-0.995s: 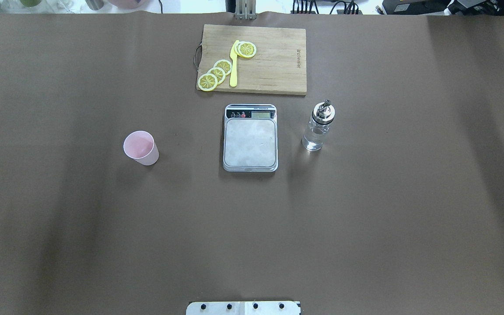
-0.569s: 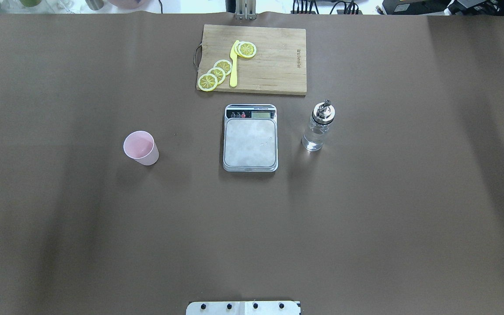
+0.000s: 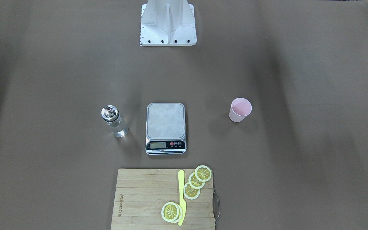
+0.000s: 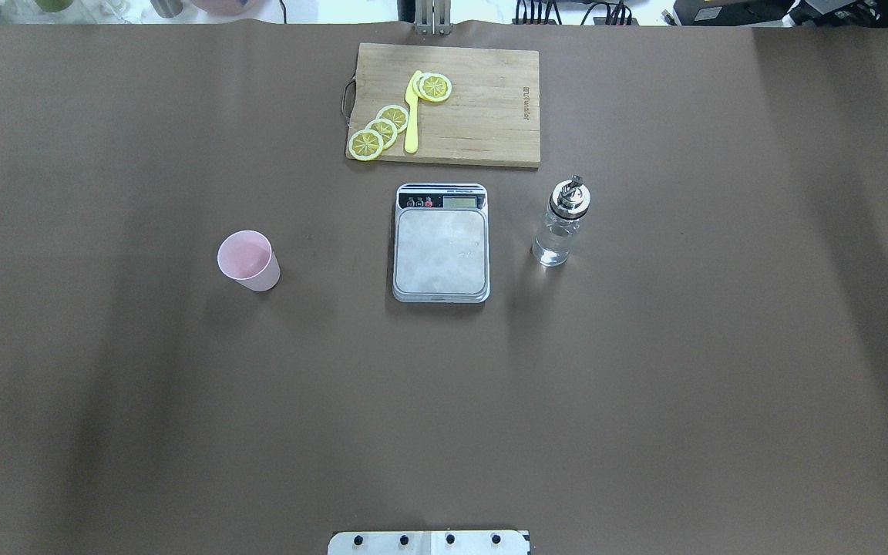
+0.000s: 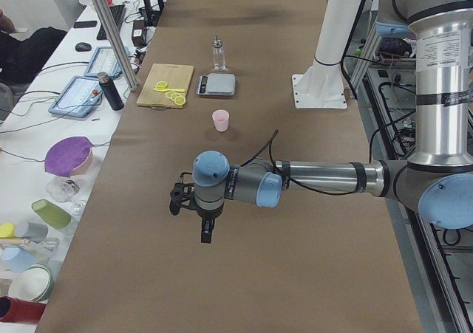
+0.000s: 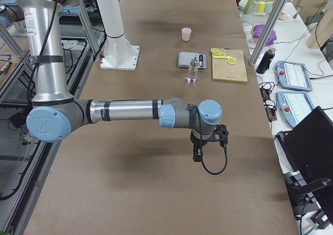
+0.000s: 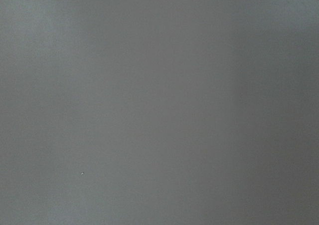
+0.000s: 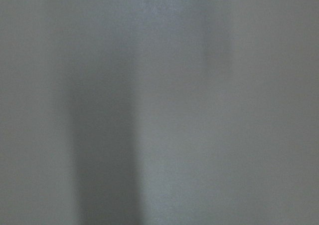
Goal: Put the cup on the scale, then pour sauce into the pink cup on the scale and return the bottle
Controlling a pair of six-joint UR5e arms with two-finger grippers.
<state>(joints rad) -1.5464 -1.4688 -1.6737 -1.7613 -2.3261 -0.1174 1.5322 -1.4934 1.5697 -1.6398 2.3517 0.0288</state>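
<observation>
The pale pink cup [image 4: 247,260] stands upright on the brown table, left of the scale [image 4: 441,250] in the overhead view. It also shows in the front view [image 3: 240,110]. The scale's grey platform [image 3: 165,121] is bare. The clear glass bottle [image 4: 559,225] with its silver pourer cap and clear sauce stands right of the scale. My left gripper [image 5: 206,232] shows only in the left side view, far from the cup [image 5: 220,119]. My right gripper [image 6: 196,154] shows only in the right side view, well short of the bottle [image 6: 193,71]. I cannot tell whether either is open or shut.
A wooden cutting board [image 4: 482,116] with lemon slices [image 4: 382,129] and a yellow knife [image 4: 412,112] lies behind the scale. The robot's white base [image 3: 168,22] is at the near table edge. Both wrist views show only blurred table surface.
</observation>
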